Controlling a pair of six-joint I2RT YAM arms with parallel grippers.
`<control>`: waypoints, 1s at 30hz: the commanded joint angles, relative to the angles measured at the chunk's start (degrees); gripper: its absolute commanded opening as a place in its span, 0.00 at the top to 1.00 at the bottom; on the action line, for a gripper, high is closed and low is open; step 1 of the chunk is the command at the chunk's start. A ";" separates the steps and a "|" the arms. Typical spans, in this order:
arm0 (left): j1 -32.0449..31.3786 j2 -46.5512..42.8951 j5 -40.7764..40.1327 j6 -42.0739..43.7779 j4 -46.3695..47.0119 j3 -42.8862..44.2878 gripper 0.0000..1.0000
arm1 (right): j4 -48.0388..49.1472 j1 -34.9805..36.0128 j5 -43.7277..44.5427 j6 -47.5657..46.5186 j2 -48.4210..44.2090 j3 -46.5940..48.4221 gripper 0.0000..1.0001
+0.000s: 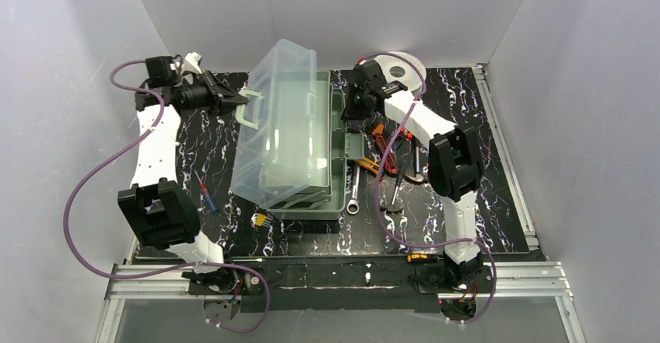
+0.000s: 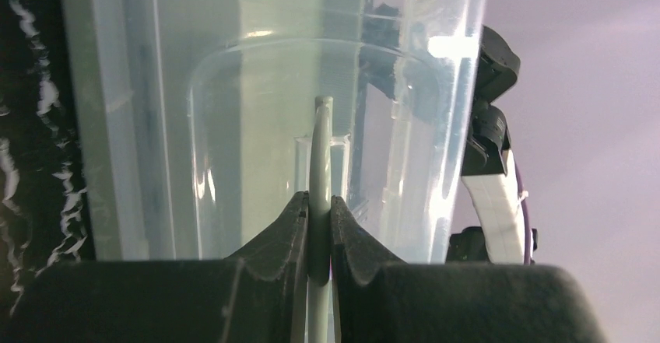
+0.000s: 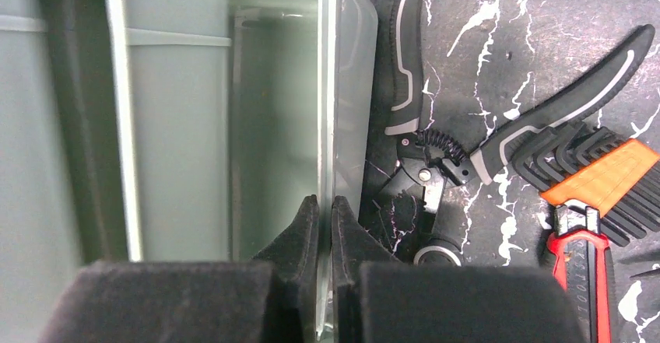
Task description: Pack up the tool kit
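Your left gripper (image 2: 319, 230) is pinched tight on the thin pale green handle (image 2: 321, 145), with its fingers pressed flat against both faces. That handle sits on the translucent lid (image 1: 284, 117), which stands swung up and tilted over the toolbox (image 1: 340, 164), handle side toward your left arm.

Your right gripper (image 3: 325, 222) is closed down on the toolbox's right wall, near the rear corner. The thin edge is sandwiched between the two pads with barely any gap showing.

The toolbox lies in the middle of the black marbled table (image 1: 482, 164), between your two arms. Just outside the wall you are gripping, black-and-grey pliers (image 3: 412, 86) lie on the table, with an orange-cased set of hex keys (image 3: 595, 173) beside them. A wrench (image 1: 354, 191) lies alongside the box's right side, nearer the arm bases.
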 commanded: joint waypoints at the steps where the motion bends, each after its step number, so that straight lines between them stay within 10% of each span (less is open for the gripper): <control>1: 6.37 -4.50 -12.38 9.13 -12.01 8.02 1.00 | -1.44 -1.07 2.22 -1.93 -1.58 1.95 0.97; 14: 12.83 -0.31 -33.76 17.26 -16.72 9.42 1.00 | 0.57 -1.06 -0.50 -1.67 -3.70 -0.53 0.97; 17: 14.29 -1.33 -32.49 15.27 -14.19 7.63 0.39 | 0.89 -1.06 -0.84 -1.59 -4.58 -1.33 0.96; 20: 15.11 -5.19 -31.69 12.40 -9.76 4.74 0.10 | 2.03 -1.07 -0.99 -1.00 -5.43 -2.84 0.96; 30: 15.21 -18.29 -36.09 10.19 -2.77 -1.66 0.02 | 4.66 -1.11 -1.46 1.20 -6.69 -5.93 0.95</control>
